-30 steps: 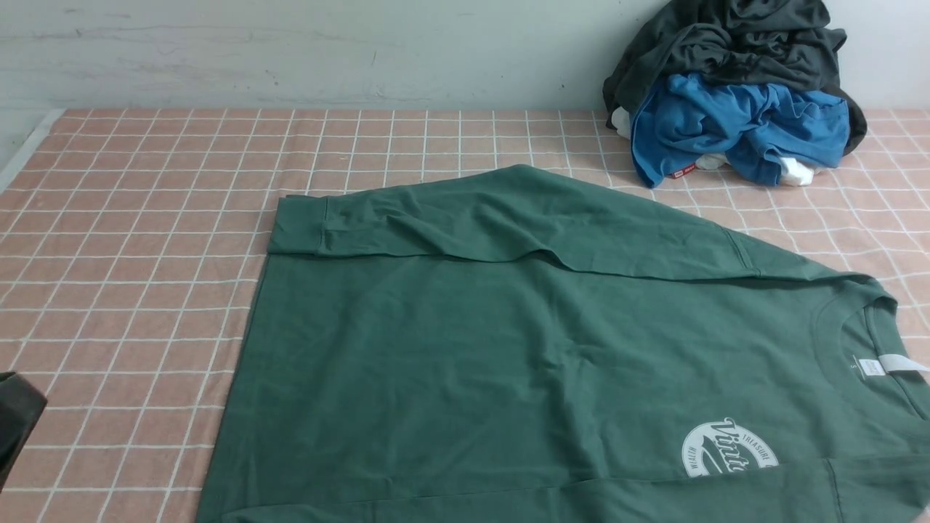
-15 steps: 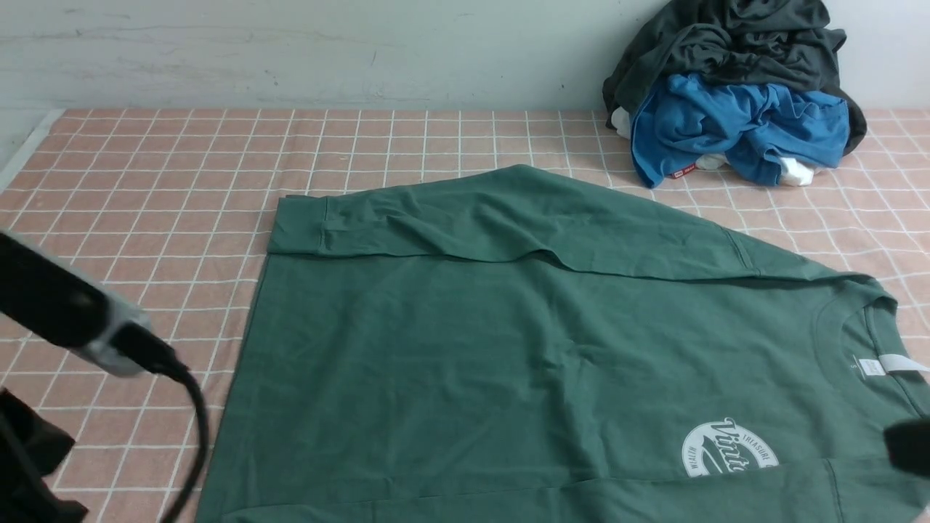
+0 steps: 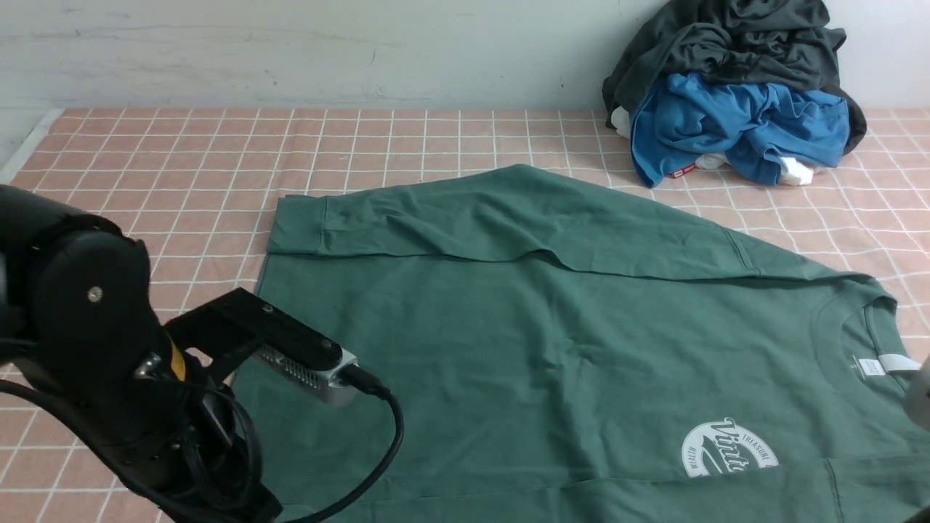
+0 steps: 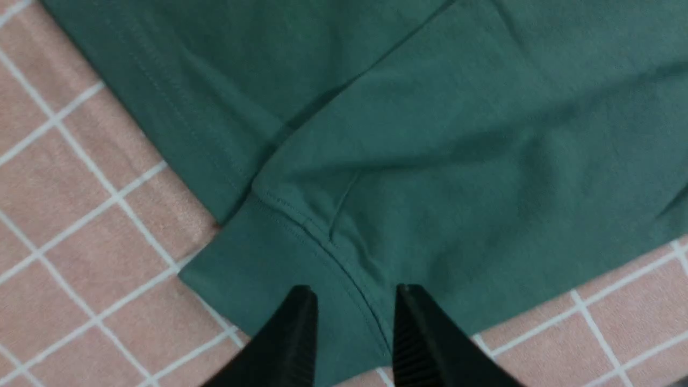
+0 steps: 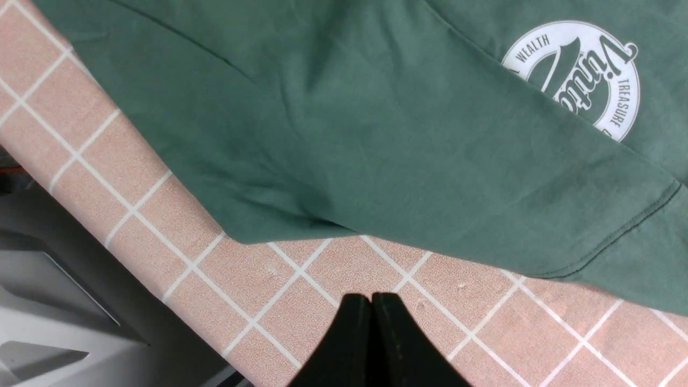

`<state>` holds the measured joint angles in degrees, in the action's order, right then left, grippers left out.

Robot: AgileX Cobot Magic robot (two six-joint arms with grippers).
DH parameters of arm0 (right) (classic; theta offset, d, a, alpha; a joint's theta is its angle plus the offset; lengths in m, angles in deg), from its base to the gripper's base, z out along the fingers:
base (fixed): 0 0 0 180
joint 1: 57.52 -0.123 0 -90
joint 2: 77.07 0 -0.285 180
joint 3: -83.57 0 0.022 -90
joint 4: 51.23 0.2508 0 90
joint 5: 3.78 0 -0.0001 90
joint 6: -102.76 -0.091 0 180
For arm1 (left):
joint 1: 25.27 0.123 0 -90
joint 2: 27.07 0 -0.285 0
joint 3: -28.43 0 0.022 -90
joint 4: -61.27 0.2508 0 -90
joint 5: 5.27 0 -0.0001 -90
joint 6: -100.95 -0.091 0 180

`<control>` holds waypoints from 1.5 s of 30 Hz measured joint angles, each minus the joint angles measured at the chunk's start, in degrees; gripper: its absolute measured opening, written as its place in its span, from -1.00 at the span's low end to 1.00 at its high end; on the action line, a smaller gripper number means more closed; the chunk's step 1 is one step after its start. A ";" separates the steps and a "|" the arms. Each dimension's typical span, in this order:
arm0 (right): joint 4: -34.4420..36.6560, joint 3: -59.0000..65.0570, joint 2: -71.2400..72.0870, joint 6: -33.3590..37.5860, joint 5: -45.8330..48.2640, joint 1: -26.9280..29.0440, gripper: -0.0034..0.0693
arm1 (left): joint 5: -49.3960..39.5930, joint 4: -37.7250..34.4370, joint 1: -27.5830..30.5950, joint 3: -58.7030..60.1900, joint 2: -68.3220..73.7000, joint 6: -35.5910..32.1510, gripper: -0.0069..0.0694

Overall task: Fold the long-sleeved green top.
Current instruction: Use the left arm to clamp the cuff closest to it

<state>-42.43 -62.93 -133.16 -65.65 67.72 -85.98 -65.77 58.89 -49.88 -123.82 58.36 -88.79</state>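
Left claw parted, green long-sleeved top partly hidden by arm

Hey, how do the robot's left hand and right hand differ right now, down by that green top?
The left hand is open, fingers apart; the right hand is shut, fingers pressed together. The left hand points at a sleeve cuff of the green top; the right hand points at bare checked tablecloth just off the top's edge. Both are black, and neither holds anything.

Left end effector now over top
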 joint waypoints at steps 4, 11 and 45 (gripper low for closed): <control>0.08 0.00 0.00 -0.75 0.00 0.00 -0.94 | 3.87 0.72 0.00 2.30 3.05 -0.25 0.11; -0.04 0.00 0.00 -0.75 -3.29 0.00 -0.94 | 8.73 3.55 0.00 2.51 7.80 -0.31 0.28; -3.99 -0.05 0.00 -0.80 -4.87 0.00 -0.94 | 11.53 3.82 -0.06 2.31 12.94 -0.98 -0.80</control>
<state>-46.42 -62.98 -133.16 -66.45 62.86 -85.98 -54.25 62.71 -49.94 -121.51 71.29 -89.77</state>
